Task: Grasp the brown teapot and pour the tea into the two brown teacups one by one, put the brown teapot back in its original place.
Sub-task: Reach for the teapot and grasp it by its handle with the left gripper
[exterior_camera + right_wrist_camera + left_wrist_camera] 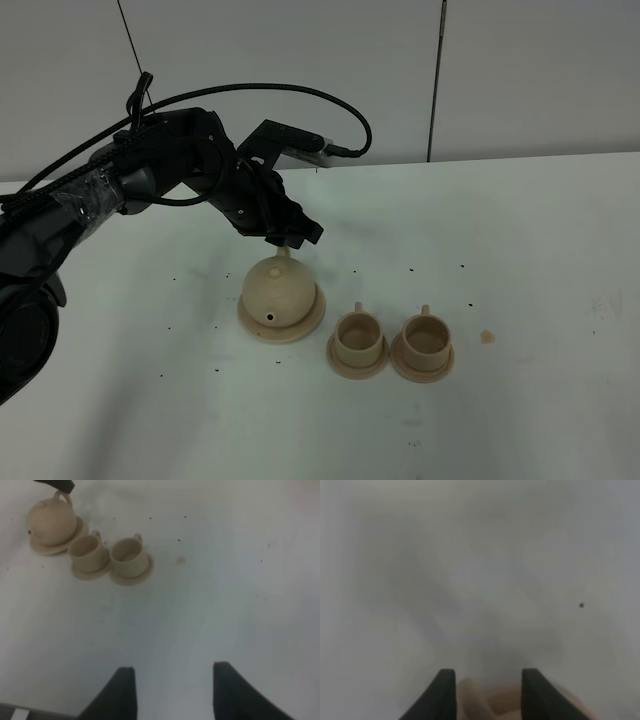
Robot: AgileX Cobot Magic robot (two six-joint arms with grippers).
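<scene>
My left fingers (442, 695) stand apart, one on each side of the loop handle (284, 253) of the teapot (278, 288). Up close the handle is only a tan blur between them, so I cannot tell whether either finger touches it. The pale tan teapot sits upright on its wide saucer (250, 318), left of the middle of the white table (520, 250), with my left arm reaching down to it from the far left.

Just beside that saucer, on its right, are the two teacups. The nearer teacup (358, 333) and the farther teacup (425, 336) stand side by side, each upright on a small saucer of its own, with their tiny handles turned toward the far edge. The two small saucers are touching or nearly so. A small tan crumb (487, 337) lies on the table near the farther teacup, on its right, and dark specks are scattered about.

My right fingers (122, 695) are partly open and hold nothing. They hover over bare table, well apart from the teapot and the cups.
</scene>
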